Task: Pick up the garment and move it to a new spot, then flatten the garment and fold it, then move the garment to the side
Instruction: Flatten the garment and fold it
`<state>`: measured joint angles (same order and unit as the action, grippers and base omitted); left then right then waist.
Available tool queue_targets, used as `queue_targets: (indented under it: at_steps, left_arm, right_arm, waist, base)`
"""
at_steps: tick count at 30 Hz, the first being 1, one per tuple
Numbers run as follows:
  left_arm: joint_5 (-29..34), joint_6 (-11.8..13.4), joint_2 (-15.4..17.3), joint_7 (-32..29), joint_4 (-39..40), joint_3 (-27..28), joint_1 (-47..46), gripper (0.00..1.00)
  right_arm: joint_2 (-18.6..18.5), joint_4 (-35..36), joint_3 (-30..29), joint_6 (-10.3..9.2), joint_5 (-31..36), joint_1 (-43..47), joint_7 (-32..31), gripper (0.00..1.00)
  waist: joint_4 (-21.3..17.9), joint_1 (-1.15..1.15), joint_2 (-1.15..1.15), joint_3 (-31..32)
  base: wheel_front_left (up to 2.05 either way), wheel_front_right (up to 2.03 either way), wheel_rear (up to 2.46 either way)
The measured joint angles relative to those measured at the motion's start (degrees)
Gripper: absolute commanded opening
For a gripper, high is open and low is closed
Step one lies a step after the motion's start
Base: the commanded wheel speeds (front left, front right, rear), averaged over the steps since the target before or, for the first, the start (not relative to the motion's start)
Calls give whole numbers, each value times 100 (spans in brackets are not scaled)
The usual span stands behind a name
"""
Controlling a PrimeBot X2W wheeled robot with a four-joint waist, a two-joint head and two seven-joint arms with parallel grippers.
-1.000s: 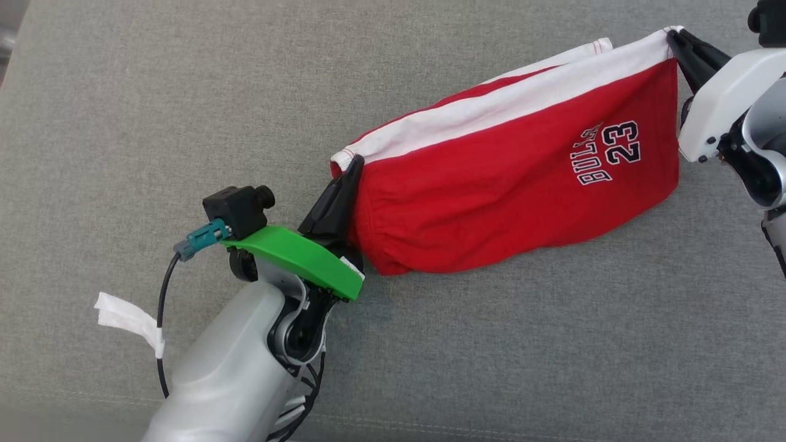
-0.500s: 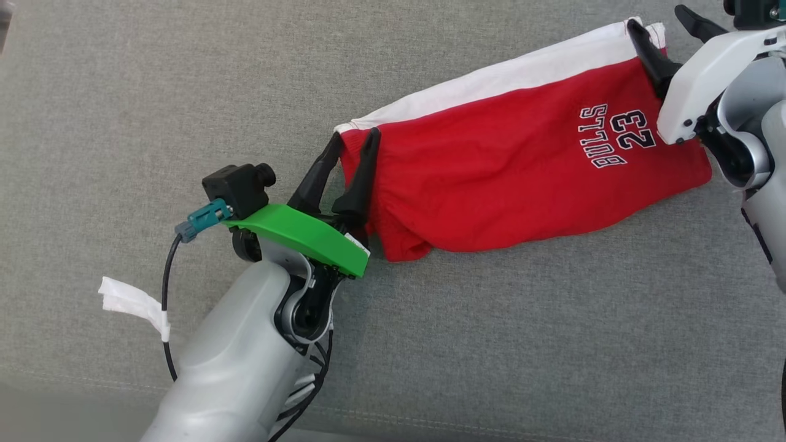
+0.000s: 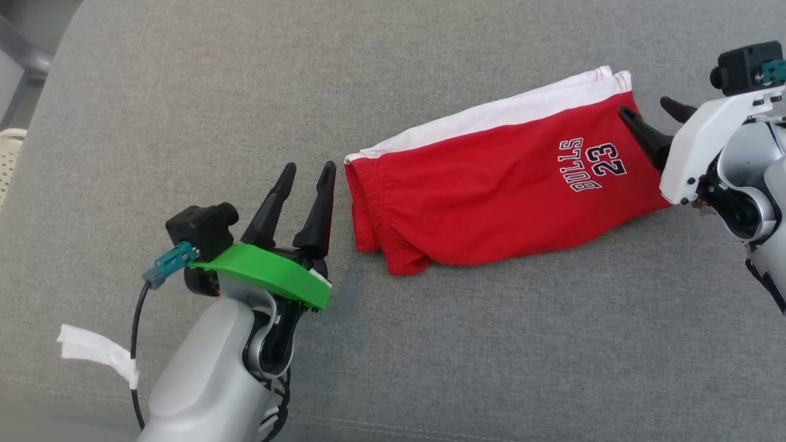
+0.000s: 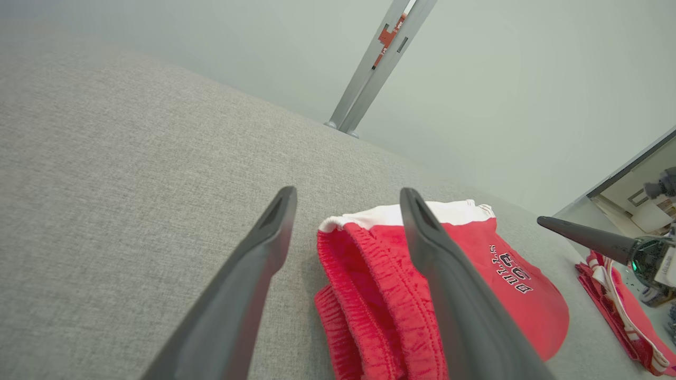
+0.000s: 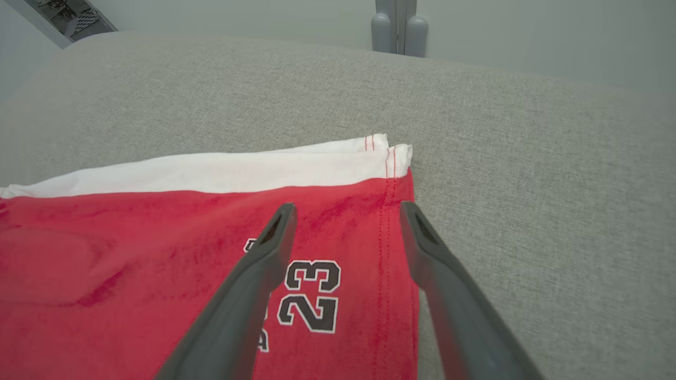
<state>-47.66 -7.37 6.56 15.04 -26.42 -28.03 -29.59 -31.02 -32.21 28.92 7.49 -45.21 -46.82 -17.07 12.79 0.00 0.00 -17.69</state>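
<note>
Both stand spread wide and empty: your left gripper just left of the red shorts, your right gripper over their right end.

grey fabric surface; metal post beyond its far edge; red-and-white cloth heap lying off to side.

Left end effector: 2 long black tapered fingers on a bright green bracket. Left cam block is black, w/ a teal plug, a thin black cable and a white tape tag on it. Forearm is smooth pale grey. Right end effector: same dark fingers on a white bracket w/ small dark screws. Right cam block is black, also teal-plugged, over a silver-grey wrist joint.
</note>
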Motion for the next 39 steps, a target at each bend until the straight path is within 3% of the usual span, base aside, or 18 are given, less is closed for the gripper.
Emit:
queue_targets:
  at_steps: [4, 10, 16, 24, 37, 38, 39]
  left_arm:
    - [779, 0, -5, 9, 203, 467, 369, 100]
    - [2035, 48, -124, 9, 547, 1118, 764, 100]
    - [2763, 59, -287, 9, 1040, 1837, 1088, 100]
    - [2893, 30, -358, 9, 1263, 2219, 1363, 100]
    - [2601, 23, -365, 9, 1268, 2102, 1423, 100]
    - [2598, 23, -365, 9, 1261, 2093, 1425, 100]
    - [2586, 22, -366, 9, 1257, 2079, 1427, 100]
  right_arm:
    - [-18, -133, -185, 0, -49, 200, -23, 100]
    - [274, -642, -556, 0, 37, 311, -57, 100]
    - [461, -1322, -907, 0, 490, 144, -38, 100]
    - [800, -2371, -1563, 0, 1044, -225, 109, 100]
    - [1277, -2789, -1660, -3, 1396, -506, -46, 100]
    - [1301, -2791, -1644, -3, 1404, -506, -91, 89]
    - [1327, -2789, -1617, -4, 1412, -505, -127, 63]
  waist:
    - [-18, 0, 0, 222]
    - [17, 0, 0, 363]
    - [114, 0, 0, 252]
    - [332, 0, 0, 47]
    - [561, 0, 0, -13]
    - [563, 0, 0, -5]
    - [561, 0, 0, 5]
  base:
    - [0, 0, 0]
    - [0, 0, 0]
    - [0, 0, 0]
    - [0, 0, 0]
    - [0, 0, 0]
    - [0, 0, 0]
    - [0, 0, 0]
